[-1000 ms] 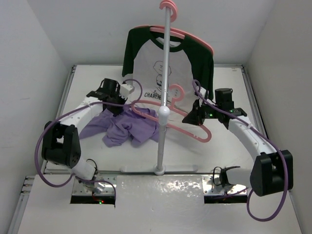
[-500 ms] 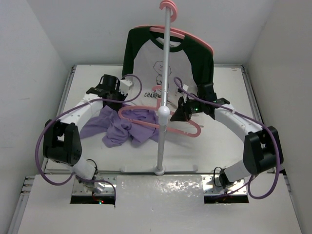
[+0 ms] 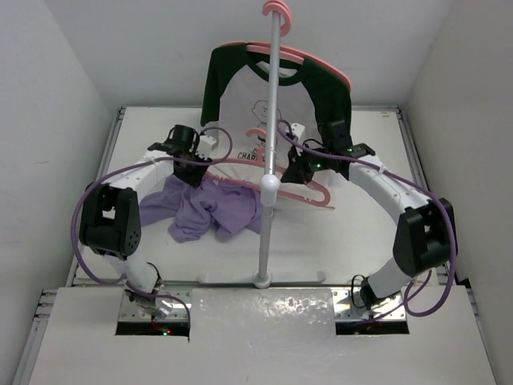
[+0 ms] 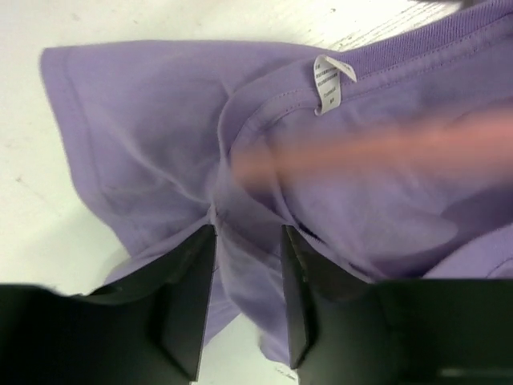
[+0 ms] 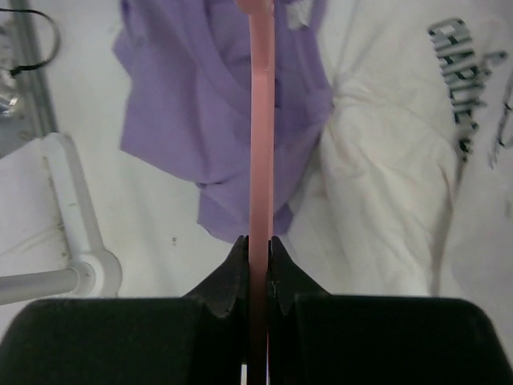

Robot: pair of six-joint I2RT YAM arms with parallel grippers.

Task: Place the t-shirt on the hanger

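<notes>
The lavender t-shirt [image 3: 210, 207] lies crumpled on the table at left of centre. My left gripper [image 3: 190, 167] is at its far edge. In the left wrist view the gripper [image 4: 248, 233] is partly open over a fold of the t-shirt [image 4: 144, 128], just below the collar with its white tag [image 4: 327, 80]. My right gripper [image 3: 298, 170] is shut on the pink hanger [image 3: 314, 192] and holds it level above the table, its left arm reaching over the t-shirt's collar. In the right wrist view the gripper [image 5: 258, 241] clamps the hanger bar [image 5: 260, 120] edge-on, and the hanger [image 4: 377, 148] shows blurred in the left wrist view.
A metal stand pole [image 3: 271, 120] rises from a base [image 3: 260, 279] at the table's front centre, close to both grippers. A second pink hanger [image 3: 309, 60] on it carries the white shirt with dark green sleeves [image 3: 240, 96], which hangs down behind the grippers.
My right gripper has carried the hanger left and away from me, bringing its left arm over the t-shirt's collar. My left gripper has shifted slightly right and down over the t-shirt.
</notes>
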